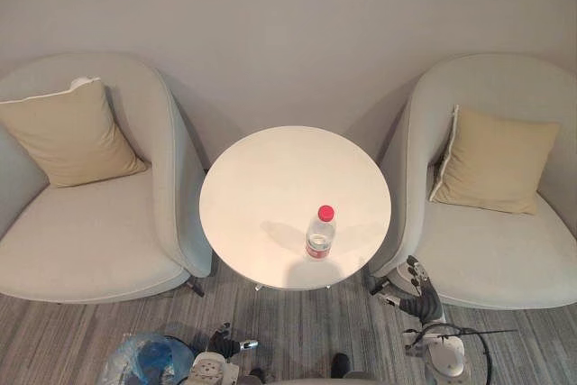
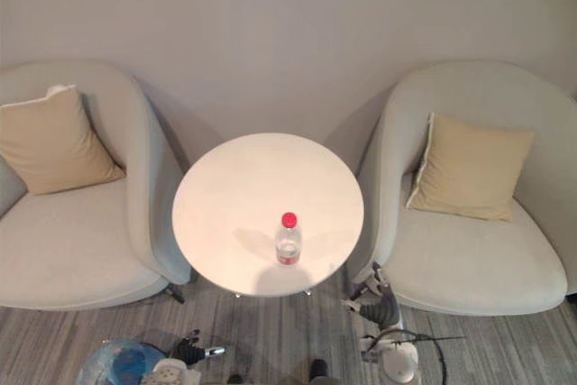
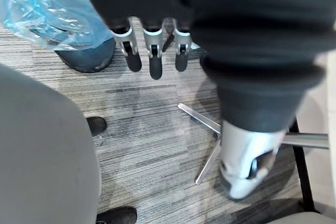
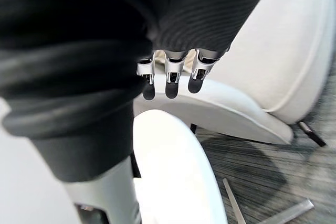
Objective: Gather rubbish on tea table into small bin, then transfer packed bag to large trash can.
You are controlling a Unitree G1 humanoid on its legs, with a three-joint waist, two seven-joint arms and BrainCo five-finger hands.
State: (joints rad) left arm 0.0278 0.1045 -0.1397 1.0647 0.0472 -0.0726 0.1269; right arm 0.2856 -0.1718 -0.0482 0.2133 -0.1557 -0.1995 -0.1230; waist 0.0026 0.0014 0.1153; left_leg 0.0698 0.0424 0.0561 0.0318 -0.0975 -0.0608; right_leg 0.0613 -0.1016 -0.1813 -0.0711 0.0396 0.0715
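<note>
Two pale armchairs, one on the robot's left [image 1: 81, 241] and one on its right [image 1: 496, 250], flanked a round white tea table [image 1: 270, 178], each with a tan cushion [image 1: 68, 137] propped against its back. On the grey floor [image 3: 157, 129] near the robot's left side stood the small bin [image 1: 144, 360], lined with a blue plastic bag [image 3: 47, 19] whose edge spilled over the rim, probably so the rubbish could be dropped in and the bag lifted out whole afterwards. The left hand [image 3: 154, 45] hung high above the level of that bin, fingers straight and holding nothing. The right hand [image 4: 170, 77] was held high in front of the right armchair, well above the table's level, its fingers likewise relaxed and empty. The one piece of rubbish on the table was a clear bottle [image 1: 320, 233] with a red cap [image 1: 325, 213], standing on the half of the top nearer the robot, seemingly within reach of the right arm. Its long axis ran vertical, base on the table and cap pointing up, so a grasp round the body from the side looked the natural approach. Gathering had apparently not yet begun.
</note>
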